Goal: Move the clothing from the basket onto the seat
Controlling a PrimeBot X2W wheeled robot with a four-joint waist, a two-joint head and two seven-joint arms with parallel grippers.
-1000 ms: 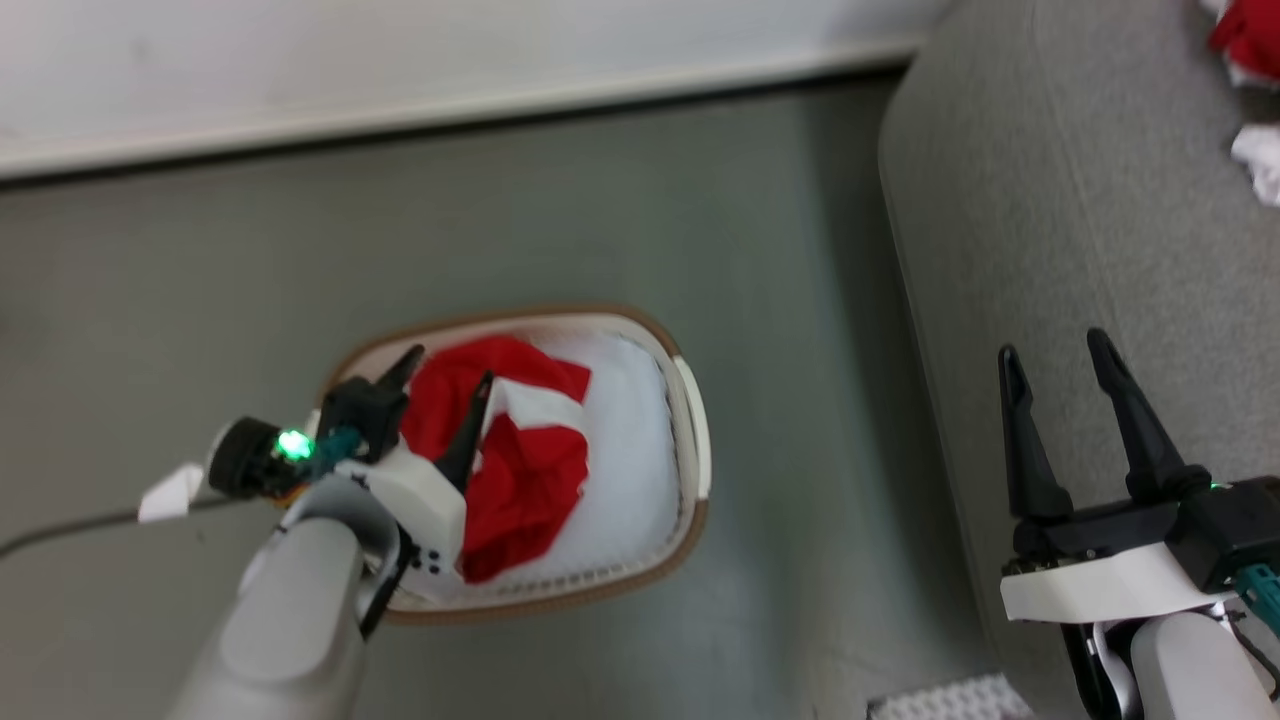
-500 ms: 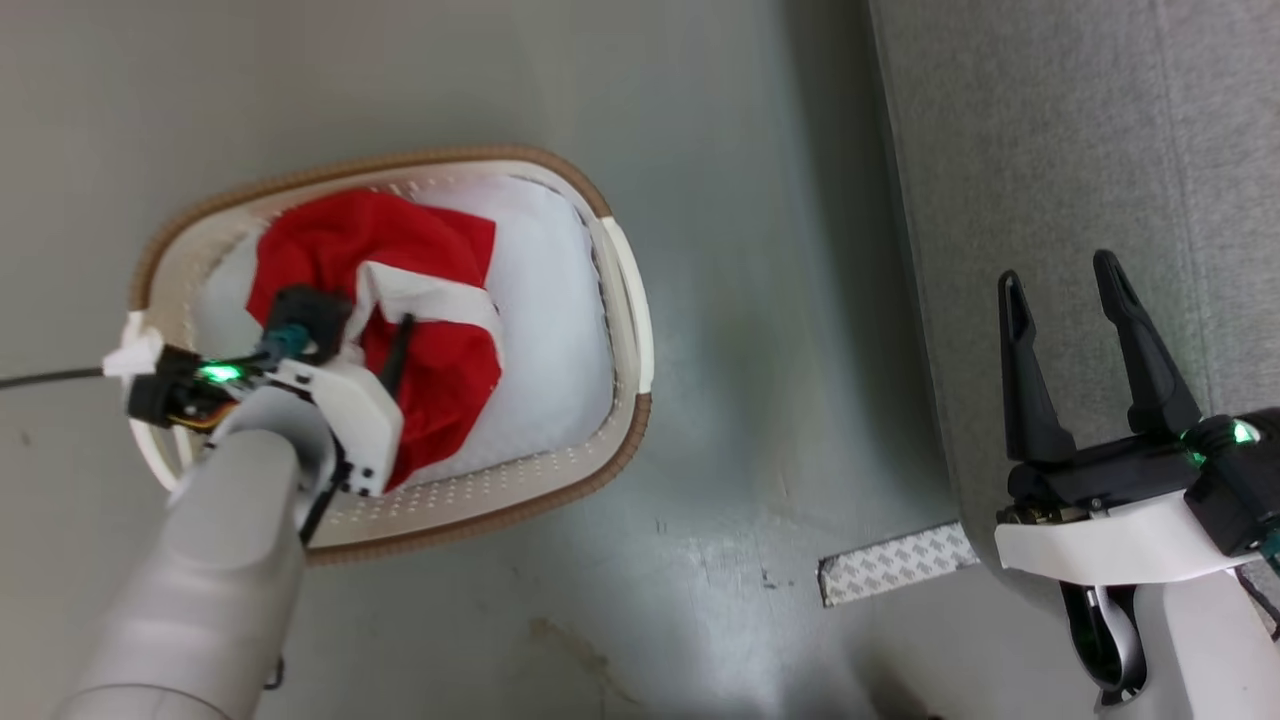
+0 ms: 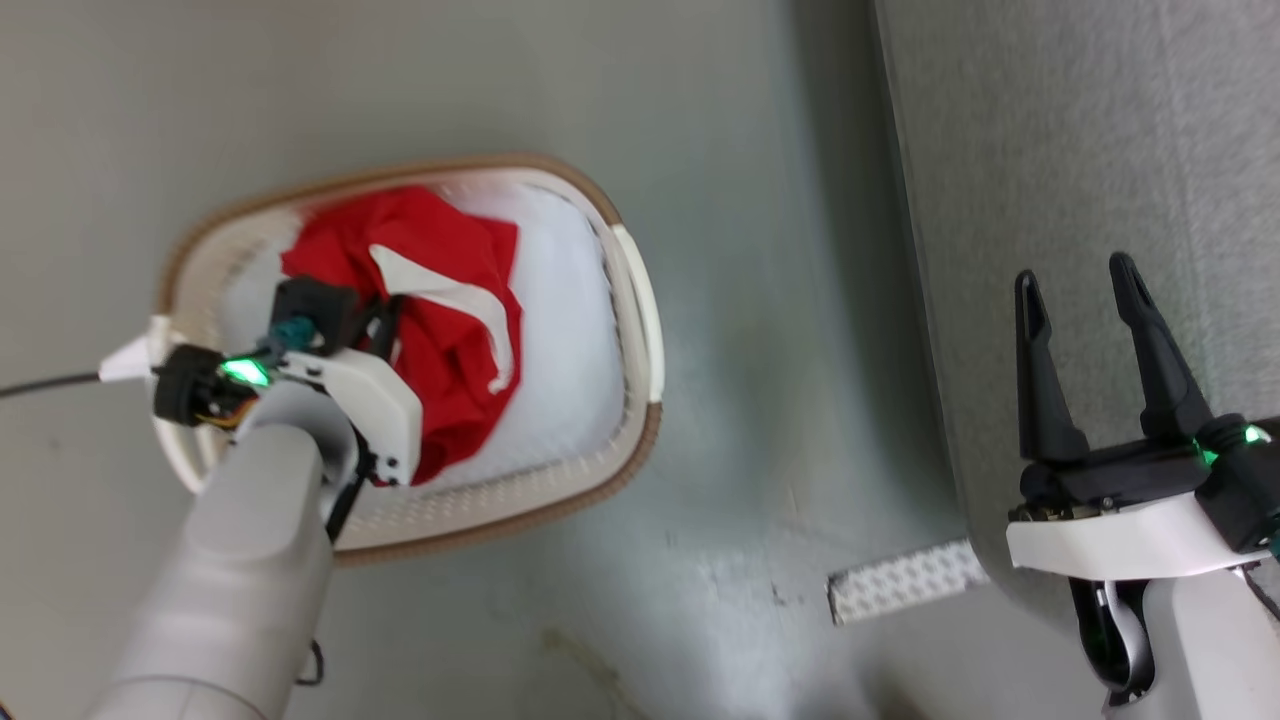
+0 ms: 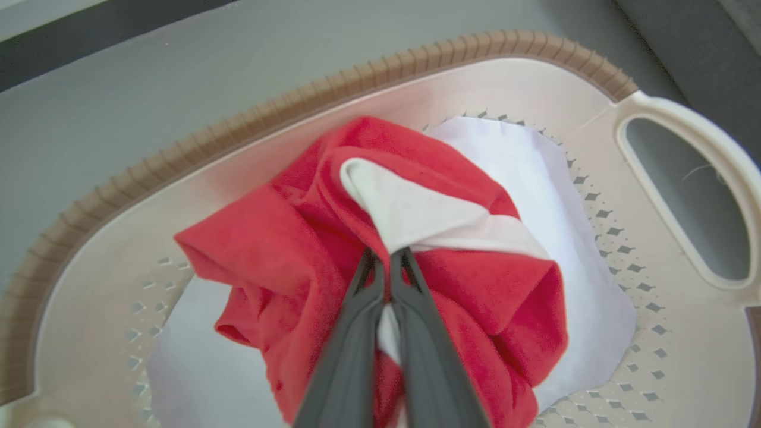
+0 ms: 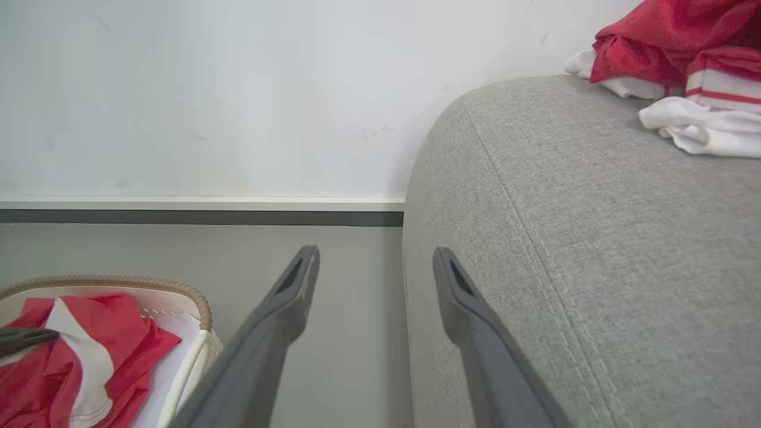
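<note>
Red clothing [image 3: 450, 260] with a white stripe lies bunched in the cream basket [image 3: 640, 300] on the floor. My left gripper [image 3: 385, 318] reaches down into the basket. In the left wrist view its fingertips [image 4: 383, 257] are pressed together on a fold of the clothing [image 4: 475, 291], right under the white stripe. My right gripper [image 3: 1077, 278] stands open and empty beside the edge of the grey seat [image 3: 1080, 130]. More red and white clothing [image 5: 672, 35] lies on the seat [image 5: 565, 208] in the right wrist view, where the right gripper [image 5: 376, 255] points at the wall.
A white liner [image 4: 582, 196] covers the basket floor [image 4: 684, 356]. A patterned tape strip [image 3: 905, 580] lies on the grey floor near the seat's base. A thin dark cable [image 3: 50, 383] runs off to the left. A white wall with a baseboard [image 5: 202, 205] stands behind.
The left gripper has gone from open above the clothing to shut on a fold of it. The head camera tilted down over the second. The right gripper stays open.
</note>
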